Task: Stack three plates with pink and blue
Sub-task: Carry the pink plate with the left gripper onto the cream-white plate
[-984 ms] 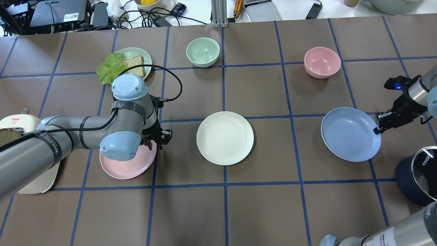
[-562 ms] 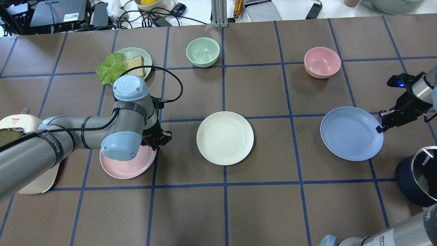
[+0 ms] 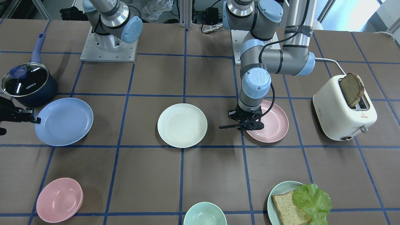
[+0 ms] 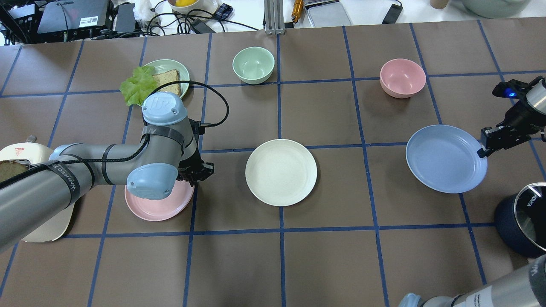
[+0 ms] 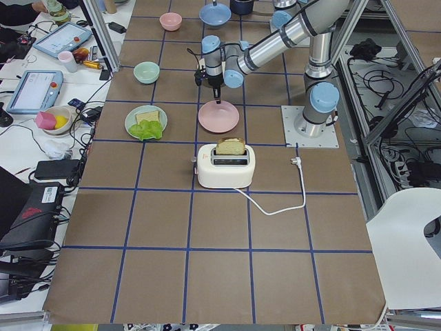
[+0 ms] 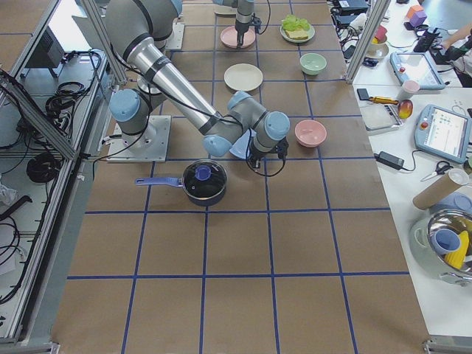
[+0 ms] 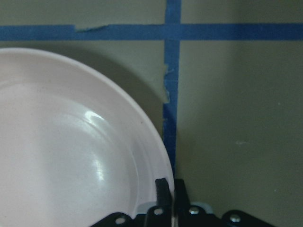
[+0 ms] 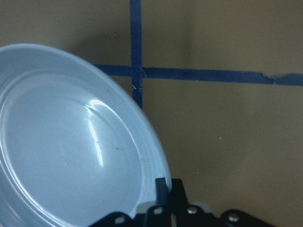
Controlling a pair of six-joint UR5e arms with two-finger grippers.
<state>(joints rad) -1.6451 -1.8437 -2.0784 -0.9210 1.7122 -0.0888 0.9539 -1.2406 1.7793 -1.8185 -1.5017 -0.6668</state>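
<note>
The cream-white plate (image 4: 281,172) lies flat at the table's middle. The pale pink plate (image 4: 158,204) is on its left, partly hidden under my left arm. My left gripper (image 4: 197,172) is shut on the pink plate's rim nearest the cream plate; the left wrist view shows the fingers (image 7: 163,187) pinching that rim. The periwinkle blue plate (image 4: 445,158) is at the right. My right gripper (image 4: 484,149) is shut on its outer rim and holds it a little above the table, casting a shadow. The right wrist view shows the blue plate (image 8: 71,142) in the closed fingers (image 8: 162,185).
A pink bowl (image 4: 402,77) and a green bowl (image 4: 253,64) stand at the far side. A teal plate with bread and lettuce (image 4: 164,79) is far left. A toaster (image 3: 343,109) stands beside the pink plate. A dark pot (image 4: 522,219) sits near the right arm.
My right gripper has lifted the blue plate and carried it up and slightly right in the overhead view. My left gripper and the pink plate have shifted only slightly.
</note>
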